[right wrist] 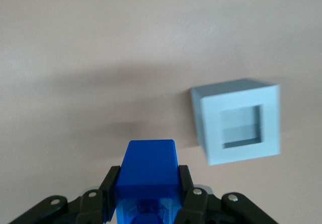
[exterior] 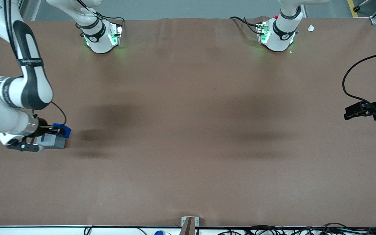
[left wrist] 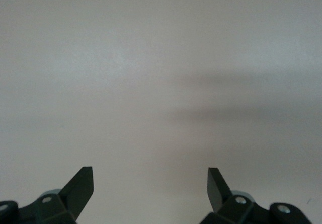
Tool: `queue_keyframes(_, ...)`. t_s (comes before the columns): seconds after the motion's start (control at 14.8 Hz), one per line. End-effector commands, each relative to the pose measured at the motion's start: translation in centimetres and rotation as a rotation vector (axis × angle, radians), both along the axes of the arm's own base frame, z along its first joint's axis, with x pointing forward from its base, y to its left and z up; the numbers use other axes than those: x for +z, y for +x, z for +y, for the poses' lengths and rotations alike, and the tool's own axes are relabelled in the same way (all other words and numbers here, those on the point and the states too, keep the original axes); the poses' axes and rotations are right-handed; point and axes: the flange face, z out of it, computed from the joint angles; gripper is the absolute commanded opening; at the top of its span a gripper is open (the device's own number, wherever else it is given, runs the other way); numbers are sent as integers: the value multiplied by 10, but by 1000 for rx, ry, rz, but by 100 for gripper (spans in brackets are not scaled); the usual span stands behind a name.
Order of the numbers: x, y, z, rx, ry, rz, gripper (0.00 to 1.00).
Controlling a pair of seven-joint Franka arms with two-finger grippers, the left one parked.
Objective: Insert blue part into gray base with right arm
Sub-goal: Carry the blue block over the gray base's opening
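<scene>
Right up close to my wrist camera is the small bright blue plastic block [right wrist: 151,171], and I am holding it. My black two-finger pincer [right wrist: 147,191] is squeezed shut on it, one black finger [right wrist: 108,191] pressed on each side of the block. Its flat top end sticks out past my fingertips.

Near it sits the light gray cube-like block [right wrist: 236,121], resting on the brown table cover [right wrist: 100,43]. It has a square hole [right wrist: 242,126] sunk into its top face, and I can see a little step down inside that hole. From my wrist, the blue block is not over the hole. It is beside the gray block, with a bit of bare table showing between them.

From the front camera, my white jointed arm with dark gray panels [exterior: 28,85] reaches down at the working arm's end of the table. My pincer [exterior: 57,130] hangs just above the gray block [exterior: 52,141], and the blue block [exterior: 63,130] shows at that block's upper edge. From there I cannot tell if the two blocks touch. A soft dark shadow [exterior: 91,134] lies on the brown table cover [exterior: 188,156] just beside them, toward the middle of the table.
</scene>
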Motion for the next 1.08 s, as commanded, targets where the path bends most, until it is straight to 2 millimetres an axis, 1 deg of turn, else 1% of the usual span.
queue_keyframes(0.0, 12, 10, -22, -21, -1, -23, 1)
queue_keyframes(0.07, 12, 14, -31, -31, -2, -28, 0)
queue_keyframes(0.2, 6, 19, -36, -7, -2, -24, 0)
queue_keyframes(0.41, -6, 18, -72, 38, 13, -18, 0)
queue_keyframes(0.47, -10, 18, -76, 61, 13, -14, 0)
queue_keyframes(0.81, -22, 17, -82, 96, 15, 6, 0)
queue_keyframes(1.01, -23, 16, -86, 151, 23, 8, 0)
